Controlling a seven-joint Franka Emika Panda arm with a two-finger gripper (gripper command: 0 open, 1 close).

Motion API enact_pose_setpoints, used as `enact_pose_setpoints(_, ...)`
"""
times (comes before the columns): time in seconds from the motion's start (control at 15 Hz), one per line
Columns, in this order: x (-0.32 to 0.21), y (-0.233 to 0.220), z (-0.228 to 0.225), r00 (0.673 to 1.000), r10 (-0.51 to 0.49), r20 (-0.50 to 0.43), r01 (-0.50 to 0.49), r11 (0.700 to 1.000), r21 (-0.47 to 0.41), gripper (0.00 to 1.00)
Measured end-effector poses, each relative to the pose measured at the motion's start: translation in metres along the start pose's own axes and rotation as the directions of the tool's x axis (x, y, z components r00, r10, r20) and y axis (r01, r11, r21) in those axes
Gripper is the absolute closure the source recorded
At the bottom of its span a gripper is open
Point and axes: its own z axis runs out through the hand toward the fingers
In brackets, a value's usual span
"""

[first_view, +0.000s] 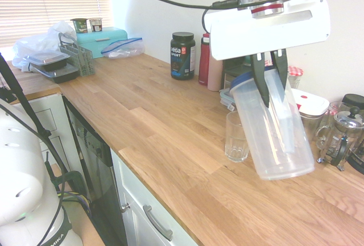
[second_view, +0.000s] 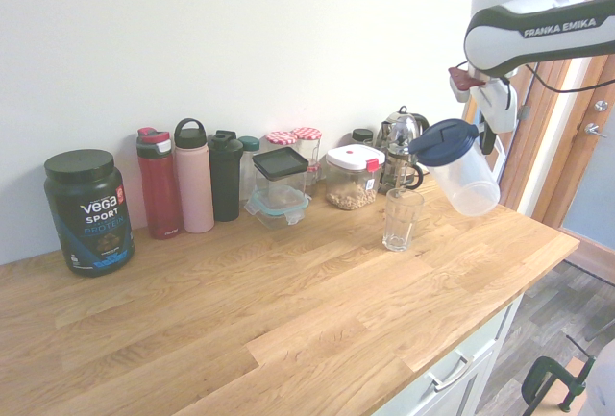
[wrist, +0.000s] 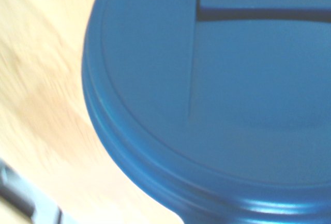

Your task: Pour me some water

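My gripper [first_view: 272, 94] is shut on the handle of a clear plastic jug [first_view: 276, 135] with a blue lid [second_view: 444, 141], held in the air above the wooden counter [first_view: 170, 126]. The jug leans over, its lid end tipped toward an empty drinking glass [first_view: 236, 138] that stands upright on the counter just beside and below it. From the other side, the jug [second_view: 468, 178] hangs to the right of the glass [second_view: 401, 218], with the gripper [second_view: 489, 132] behind it. No stream of water shows. The blue lid [wrist: 217, 94] fills the wrist view.
Along the wall stand a black Vega tub [second_view: 88, 210], a red bottle [second_view: 159, 183], a pink bottle [second_view: 193, 176], a black bottle [second_view: 226, 175], food containers [second_view: 281, 183], jars [second_view: 354, 176] and a French press [first_view: 341, 138]. The counter's front edge [first_view: 148, 192] is well away from the glass.
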Motion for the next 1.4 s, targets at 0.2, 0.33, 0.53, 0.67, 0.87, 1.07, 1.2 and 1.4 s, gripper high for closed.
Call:
enact_pose_setpoints(0.2,-0.019,0.028,0.012,0.990,0.133,-0.052,-0.127,0.986,0.107,1.00)
enact_pose_setpoints(0.33,-0.028,0.043,0.026,0.969,0.242,-0.057,-0.230,0.959,0.164,1.00)
enact_pose_setpoints(0.53,-0.039,0.050,0.030,0.921,0.386,-0.053,-0.363,0.899,0.246,1.00)
enact_pose_setpoints(0.67,-0.047,0.052,0.032,0.879,0.471,-0.072,-0.433,0.853,0.292,1.00)
enact_pose_setpoints(0.87,-0.069,0.061,0.027,0.803,0.586,-0.107,-0.525,0.782,0.336,1.00)
enact_pose_setpoints(1.07,-0.106,0.054,0.013,0.755,0.650,-0.089,-0.589,0.732,0.343,1.00)
enact_pose_setpoints(1.2,-0.134,0.036,0.003,0.752,0.656,-0.066,-0.602,0.725,0.335,1.00)
enact_pose_setpoints(1.4,-0.171,-0.007,-0.012,0.770,0.636,-0.047,-0.588,0.736,0.337,1.00)
